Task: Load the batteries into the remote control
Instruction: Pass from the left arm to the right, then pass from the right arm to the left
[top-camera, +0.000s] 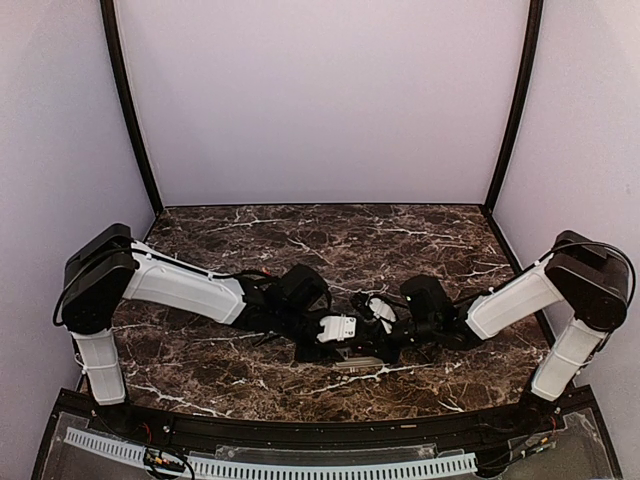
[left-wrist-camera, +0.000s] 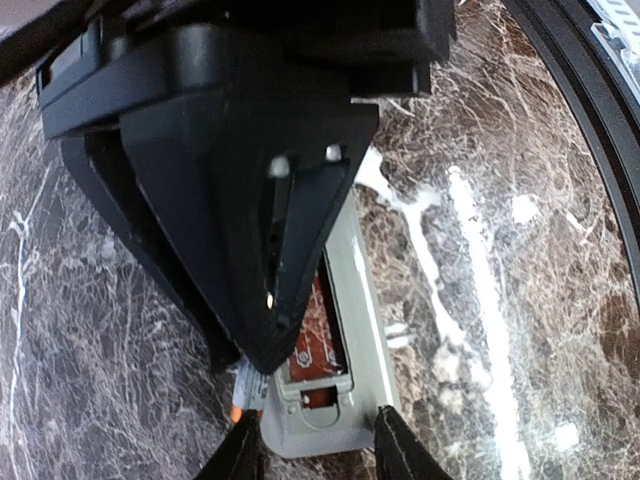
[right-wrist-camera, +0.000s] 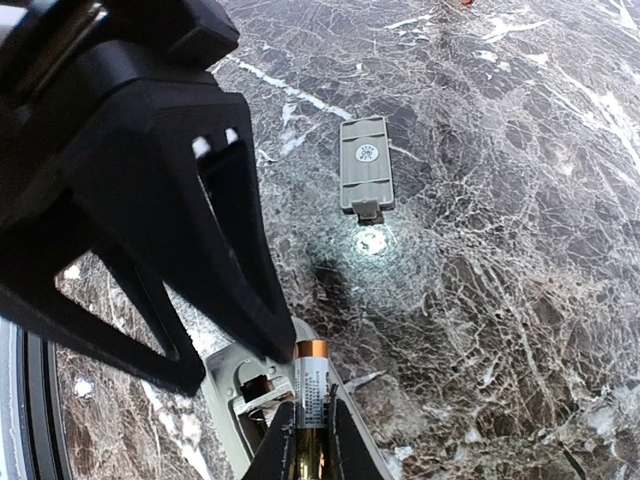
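Note:
The remote control (left-wrist-camera: 365, 330) lies back up on the marble, its battery bay open, with no battery inside. My left gripper (left-wrist-camera: 315, 452) is open, and its fingertips (left-wrist-camera: 392, 450) stand either side of the remote's near end. My right gripper (right-wrist-camera: 312, 432) is shut on a battery (right-wrist-camera: 312, 390), white-labelled with a copper end. It holds that battery over the remote's (right-wrist-camera: 222, 385) edge, right beside the bay. The left gripper's black fingers (right-wrist-camera: 235, 240) fill the left of the right wrist view. In the top view both grippers meet over the remote (top-camera: 356, 365).
The small flat grey cover piece (right-wrist-camera: 365, 178) lies on the marble beyond the remote, apart from it. The table's black front rail (left-wrist-camera: 600, 120) runs close to the remote. Pale walls enclose the table (top-camera: 300, 240) on three sides.

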